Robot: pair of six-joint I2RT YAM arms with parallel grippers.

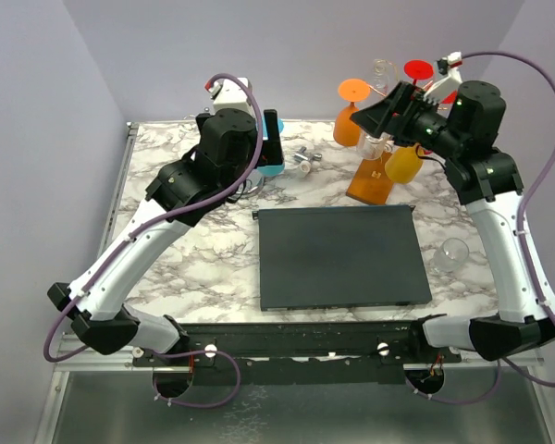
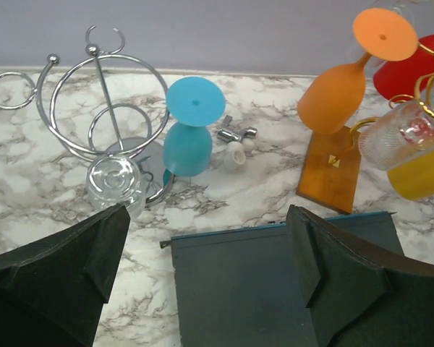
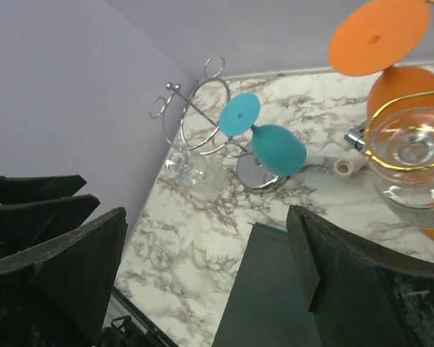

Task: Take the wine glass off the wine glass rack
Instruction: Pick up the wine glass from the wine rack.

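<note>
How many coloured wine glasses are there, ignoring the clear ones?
4. The orange glass, red glass and yellow glass hang on the gold rack; the blue glass is at the chrome stand. The right arm may hide others.

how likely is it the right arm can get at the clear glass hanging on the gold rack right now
Probably yes: the right gripper is open and close to the clear glass, with nothing between them, though the orange glass hangs right next to it.
</note>
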